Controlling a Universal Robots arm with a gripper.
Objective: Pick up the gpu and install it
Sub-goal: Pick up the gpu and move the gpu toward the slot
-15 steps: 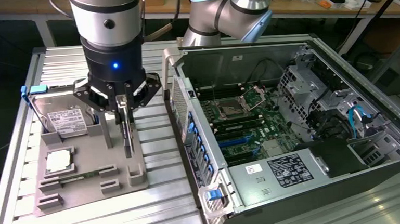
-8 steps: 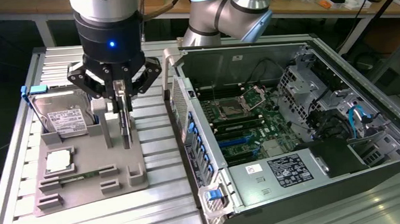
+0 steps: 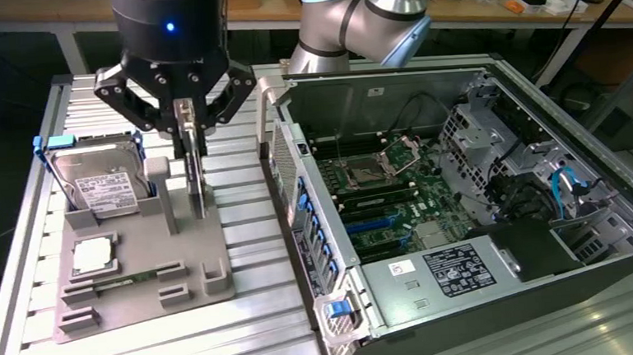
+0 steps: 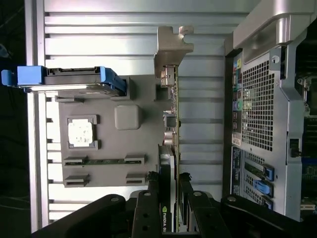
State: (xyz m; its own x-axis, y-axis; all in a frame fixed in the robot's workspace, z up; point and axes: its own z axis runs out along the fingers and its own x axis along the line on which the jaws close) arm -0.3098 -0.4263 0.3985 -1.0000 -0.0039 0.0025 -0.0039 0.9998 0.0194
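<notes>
Held upright on edge above the grey holder tray (image 3: 179,256), the gpu (image 3: 197,185) rises between the gripper's (image 3: 189,129) fingers, which are clamped on its upper edge.

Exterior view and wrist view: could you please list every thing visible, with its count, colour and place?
gpu: one, dark, on edge above the holder tray
holder tray: one, grey, on the table
hard drive: one, silver with blue frame, upright in the tray
processor chip: one, silvery, flat on the tray
memory stick: one, green, in a tray slot
computer case: one, grey, open, exterior view's right of the tray
motherboard: one, green, inside the case
table: one, silvery, under everything
arm: one, silver and blue, behind the case
gripper: one, black, closed on the gpu's top
</notes>
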